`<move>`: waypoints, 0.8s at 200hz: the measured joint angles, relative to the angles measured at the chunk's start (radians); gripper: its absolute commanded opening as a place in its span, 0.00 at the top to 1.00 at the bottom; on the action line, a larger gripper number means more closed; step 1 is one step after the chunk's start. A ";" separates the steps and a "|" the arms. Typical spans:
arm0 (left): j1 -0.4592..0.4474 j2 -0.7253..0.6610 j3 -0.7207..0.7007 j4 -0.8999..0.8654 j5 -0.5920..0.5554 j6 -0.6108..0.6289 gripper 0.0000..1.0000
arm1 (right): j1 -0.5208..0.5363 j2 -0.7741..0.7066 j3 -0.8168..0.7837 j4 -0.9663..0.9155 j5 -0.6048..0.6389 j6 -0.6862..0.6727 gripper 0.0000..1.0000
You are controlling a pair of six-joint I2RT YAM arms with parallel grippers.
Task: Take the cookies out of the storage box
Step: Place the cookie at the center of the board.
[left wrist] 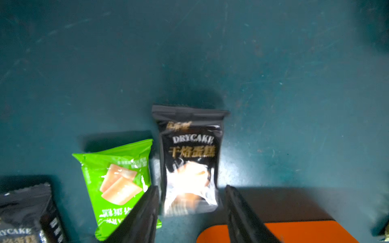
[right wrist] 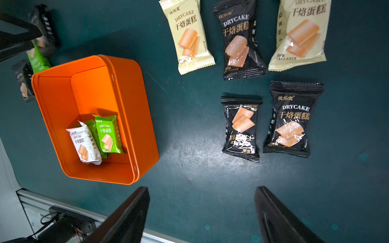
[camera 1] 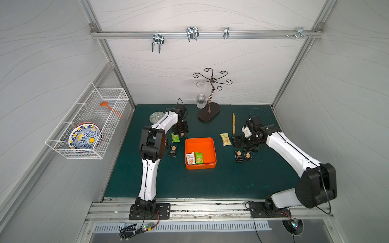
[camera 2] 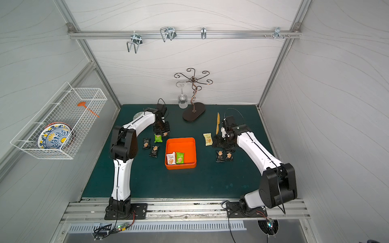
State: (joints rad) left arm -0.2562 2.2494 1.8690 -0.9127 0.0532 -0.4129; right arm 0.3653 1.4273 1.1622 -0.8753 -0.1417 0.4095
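Emptying looks nearly finished: white and green wrapped cookies sit in the shallow orange plastic storage box, left gripper parted around a black packet on the worktop, right gripper spread, empty.

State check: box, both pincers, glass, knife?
storage box: upright, no lid, white packet and two green packets inside
left pincer: open, black packet between its jaws, not pinched
right pincer: open, empty
wine glass: hanging upside down on rack
knife: flat on mat
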 measured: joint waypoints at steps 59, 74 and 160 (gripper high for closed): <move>-0.003 -0.044 -0.023 -0.008 -0.001 -0.004 0.34 | 0.027 -0.002 0.012 0.002 -0.001 -0.001 0.16; -0.008 -0.117 -0.075 -0.006 -0.004 -0.010 0.33 | 0.039 -0.002 0.013 0.006 -0.003 -0.006 0.16; -0.269 -0.572 -0.402 -0.002 -0.030 -0.158 0.33 | 0.064 -0.002 0.012 0.077 -0.058 -0.014 0.17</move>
State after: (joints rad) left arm -0.5255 1.6775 1.4670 -0.9142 0.0231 -0.5705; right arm 0.4294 1.4258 1.1744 -0.7986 -0.2001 0.3950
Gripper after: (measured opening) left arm 0.675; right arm 0.835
